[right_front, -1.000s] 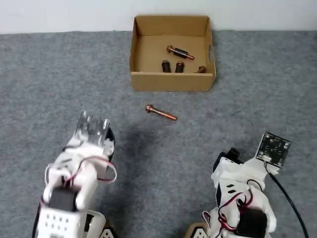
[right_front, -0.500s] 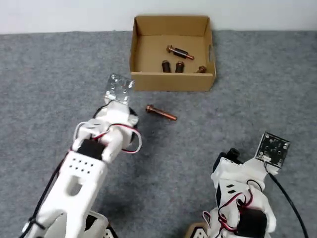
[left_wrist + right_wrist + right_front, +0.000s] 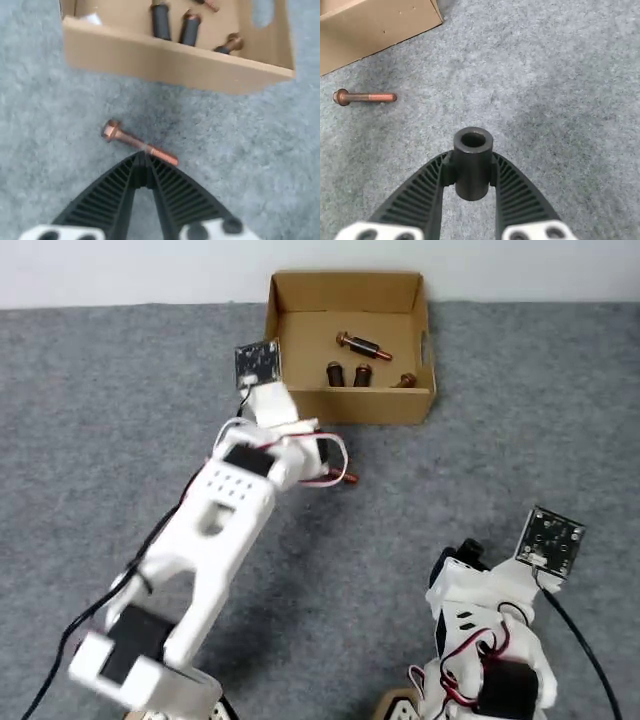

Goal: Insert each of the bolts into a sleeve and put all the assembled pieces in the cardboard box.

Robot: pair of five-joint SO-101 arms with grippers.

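Note:
A copper bolt (image 3: 137,144) lies on the grey carpet just in front of the cardboard box (image 3: 175,62). My left gripper (image 3: 142,160) is shut, and its tips meet in the air above and short of the bolt with nothing between them. In the high view the left arm (image 3: 250,480) stretches over the bolt (image 3: 346,478), leaving only its tip showing. My right gripper (image 3: 471,162) is shut on a black sleeve (image 3: 472,172), held upright with its bore open, low near the table's front right. The bolt (image 3: 364,97) lies off to one side of it.
The box (image 3: 350,405) stands at the back middle against a white wall. It holds several bolt-and-sleeve pieces (image 3: 362,345). Grey carpet lies open to the left and right of the box. The right arm (image 3: 490,630) sits at the front right.
The left arm has swung from the front left forward and rightward toward the bolt by the box. The right arm and the bolt have not moved.

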